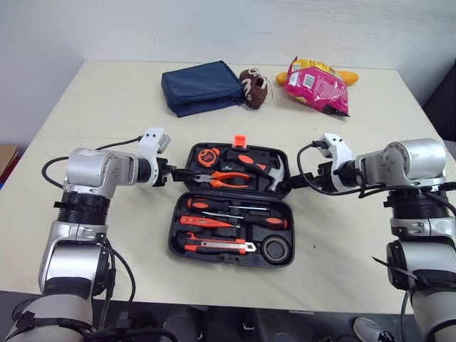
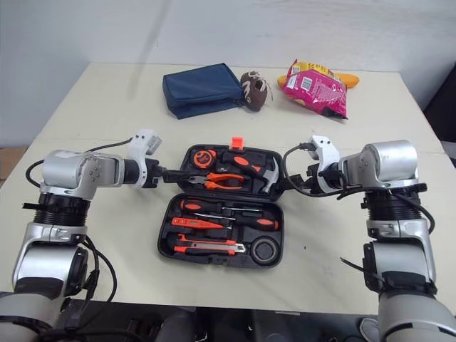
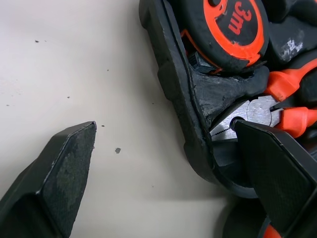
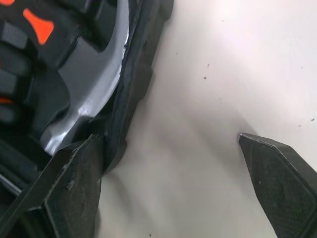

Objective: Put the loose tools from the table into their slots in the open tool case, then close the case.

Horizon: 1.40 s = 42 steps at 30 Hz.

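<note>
- Left eye view: left gripper (image 1: 173, 174), forearm level at centre-left — jaws spread astride tool case (image 1: 174, 239) rim.
- right gripper (image 1: 296, 182) mirrors it at centre-right — spread astride opposite rim.

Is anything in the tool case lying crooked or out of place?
Nothing stands out. The tape measure, pliers, hammer and screwdrivers all lie inside the open tool case, none hanging over its rim.

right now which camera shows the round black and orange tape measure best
The left wrist view: the round black and orange tape measure is close up there, its 3m marking readable, seated in the black plastic tool case. Both eye views show it small, in the case's far left corner.
</note>
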Each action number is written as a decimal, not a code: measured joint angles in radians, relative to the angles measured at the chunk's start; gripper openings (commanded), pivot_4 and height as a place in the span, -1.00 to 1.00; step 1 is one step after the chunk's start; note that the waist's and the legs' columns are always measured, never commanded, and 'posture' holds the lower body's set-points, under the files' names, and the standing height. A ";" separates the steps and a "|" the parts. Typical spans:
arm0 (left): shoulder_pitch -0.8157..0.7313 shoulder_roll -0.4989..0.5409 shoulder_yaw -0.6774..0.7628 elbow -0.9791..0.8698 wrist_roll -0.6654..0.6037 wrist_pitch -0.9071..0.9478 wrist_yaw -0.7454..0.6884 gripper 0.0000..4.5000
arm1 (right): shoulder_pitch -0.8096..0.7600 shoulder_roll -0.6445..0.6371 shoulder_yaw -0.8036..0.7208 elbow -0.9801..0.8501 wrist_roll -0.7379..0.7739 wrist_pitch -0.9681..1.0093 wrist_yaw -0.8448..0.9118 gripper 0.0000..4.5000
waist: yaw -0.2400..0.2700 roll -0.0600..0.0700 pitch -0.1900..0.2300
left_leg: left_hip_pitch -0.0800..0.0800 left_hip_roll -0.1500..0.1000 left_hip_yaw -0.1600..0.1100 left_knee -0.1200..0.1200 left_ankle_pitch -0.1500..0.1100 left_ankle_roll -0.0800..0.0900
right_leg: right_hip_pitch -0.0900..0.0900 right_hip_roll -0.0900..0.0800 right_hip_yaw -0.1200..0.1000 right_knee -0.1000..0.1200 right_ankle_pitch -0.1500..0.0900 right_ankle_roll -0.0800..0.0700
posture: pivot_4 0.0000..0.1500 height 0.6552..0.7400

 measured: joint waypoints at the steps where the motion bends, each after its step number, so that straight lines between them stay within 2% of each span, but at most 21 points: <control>1: -0.003 -0.003 0.000 0.006 0.003 -0.004 0.001 1.00 | -0.007 0.007 0.000 0.008 -0.004 -0.001 -0.011 0.98 | 0.000 0.000 0.000 | 0.000 0.000 0.000 0.000 0.000 0.000 | 0.000 0.000 0.000 0.000 0.000 0.000 | 1.00 1.00; 5: -0.005 -0.015 -0.004 0.008 0.015 -0.006 0.002 1.00 | -0.015 0.016 0.005 0.017 -0.007 -0.001 -0.025 0.98 | 0.001 0.000 0.000 | 0.001 0.000 0.000 0.000 0.001 0.000 | 0.002 0.000 0.000 0.000 0.000 0.000 | 1.00 1.00; 7: -0.010 -0.019 -0.013 0.010 0.023 -0.008 -0.004 0.76 | -0.015 0.019 0.009 0.018 -0.010 -0.001 -0.030 0.76 | 0.002 -0.001 -0.001 | 0.002 0.000 0.000 0.000 0.001 0.000 | 0.003 0.000 0.000 0.000 0.000 0.000 | 1.00 1.00; 8: -0.013 -0.024 -0.019 0.013 0.025 -0.012 -0.011 0.63 | -0.015 0.026 0.008 0.020 -0.010 -0.002 -0.032 0.60 | 0.002 -0.001 -0.001 | 0.002 0.000 0.000 0.000 0.001 0.000 | 0.003 0.000 0.000 0.000 0.000 0.000 | 1.00 1.00; 11: -0.024 -0.039 -0.028 0.019 0.025 -0.016 -0.031 0.06 | -0.026 0.061 0.005 0.038 -0.008 0.001 -0.035 -0.01 | 0.003 -0.001 -0.001 | 0.002 0.000 0.000 0.001 0.001 0.000 | 0.003 0.000 0.000 0.001 0.000 0.000 | 1.00 1.00; 13: -0.028 -0.049 -0.027 0.030 0.028 -0.023 -0.042 -0.39 | -0.032 0.087 -0.012 0.044 -0.006 0.001 -0.043 -0.49 | 0.002 -0.001 -0.002 | 0.006 0.000 0.000 0.001 0.001 0.000 | 0.006 0.000 0.000 0.002 0.000 0.000 | 1.00 1.00; 16: -0.025 -0.048 -0.023 0.038 0.033 -0.029 -0.043 -0.90 | -0.029 0.116 -0.052 0.046 -0.007 0.011 -0.067 -1.00 | 0.002 -0.002 -0.002 | 0.013 -0.001 0.000 0.000 0.001 0.000 | 0.013 -0.001 0.000 0.002 0.000 0.000 | 1.00 1.00; 17: -0.023 -0.048 -0.018 0.038 0.032 -0.028 -0.046 -0.97 | -0.024 0.125 -0.075 0.046 -0.008 0.014 -0.079 -1.00 | 0.002 -0.002 -0.002 | 0.016 -0.001 0.000 -0.001 0.001 0.000 | 0.015 -0.001 0.000 0.001 0.000 0.000 | 1.00 1.00; 22: 0.020 -0.061 0.026 0.009 0.030 -0.076 -0.043 -0.97 | 0.028 0.156 -0.148 -0.008 -0.007 -0.046 -0.098 -1.00 | 0.002 -0.002 -0.002 | 0.018 -0.001 -0.001 -0.003 0.001 0.000 | 0.019 -0.001 0.000 -0.001 0.000 0.000 | 1.00 1.00; 25: 0.103 -0.107 0.102 -0.015 0.031 -0.305 -0.037 -0.97 | 0.140 0.154 -0.144 -0.092 -0.016 -0.337 -0.042 -1.00 | 0.003 0.000 0.000 | 0.013 -0.002 -0.001 -0.003 0.001 0.000 | 0.015 -0.001 0.000 -0.002 0.001 0.001 | 1.00 1.00; 29: 0.159 -0.144 0.159 -0.047 0.033 -0.533 -0.035 -0.97 | 0.211 0.139 -0.149 -0.166 -0.017 -0.555 0.018 -1.00 | 0.004 0.000 0.000 | -0.004 -0.002 0.000 -0.003 0.002 0.000 | -0.004 0.000 0.000 0.000 0.001 0.002 | 1.00 1.00; 33: 0.215 -0.151 0.169 -0.077 0.044 -0.714 -0.049 -0.97 | 0.307 0.124 -0.119 -0.222 -0.037 -0.775 0.074 -1.00 | 0.004 0.000 0.000 | -0.010 -0.001 0.000 -0.005 0.002 0.000 | -0.011 0.001 0.000 -0.002 0.001 0.002 | 1.00 1.00; 37: 0.328 -0.142 0.135 -0.083 0.126 -1.000 -0.089 -0.97 | 0.427 0.101 -0.051 -0.218 -0.137 -1.138 0.119 -1.00 | 0.003 0.000 0.000 | -0.011 -0.001 0.001 -0.004 0.001 0.001 | -0.011 0.001 0.000 -0.004 0.001 0.002 | 1.00 1.00; 42: 0.433 -0.128 0.094 -0.063 0.306 -1.417 -0.029 -0.97 | 0.506 0.094 -0.004 -0.043 -0.288 -1.757 0.085 -1.00 | 0.005 -0.001 0.000 | -0.010 -0.002 0.001 -0.001 0.002 0.005 | -0.008 0.000 0.002 -0.005 0.005 0.004 | 1.00 1.00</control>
